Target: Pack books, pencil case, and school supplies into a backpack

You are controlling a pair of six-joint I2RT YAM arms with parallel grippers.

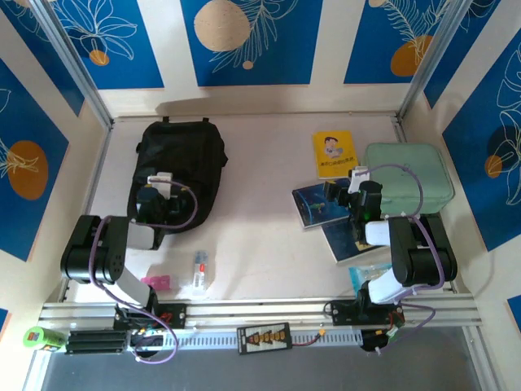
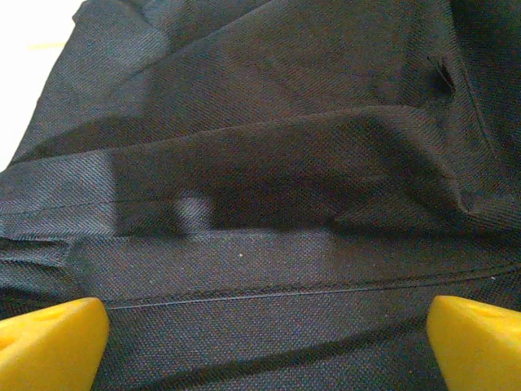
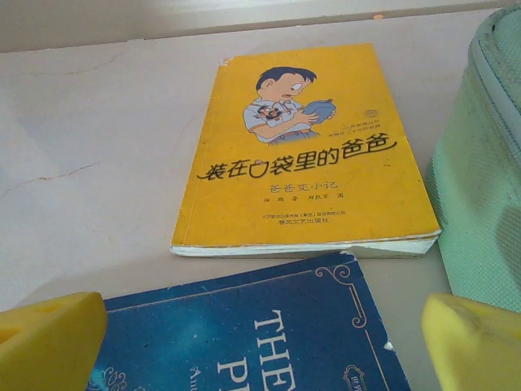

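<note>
Left wrist view: left pincer (image 2: pixel 260 346) gapes wide, empty, just over the black backpack (image 2: pixel 269 163). Right pincer (image 3: pixel 260 346), wide and empty, hovers above the dark blue book (image 3: pixel 236 322), near the yellow book (image 3: pixel 326 195).

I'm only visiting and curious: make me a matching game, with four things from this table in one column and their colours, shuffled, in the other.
Things:
1. backpack
2. cartoon-cover book
3. book lettered THE
4. rounded soft case

Colours:
a. mint green
b. dark blue
c. black
d. yellow

Pairs: 1-c, 2-d, 3-b, 4-a.
</note>
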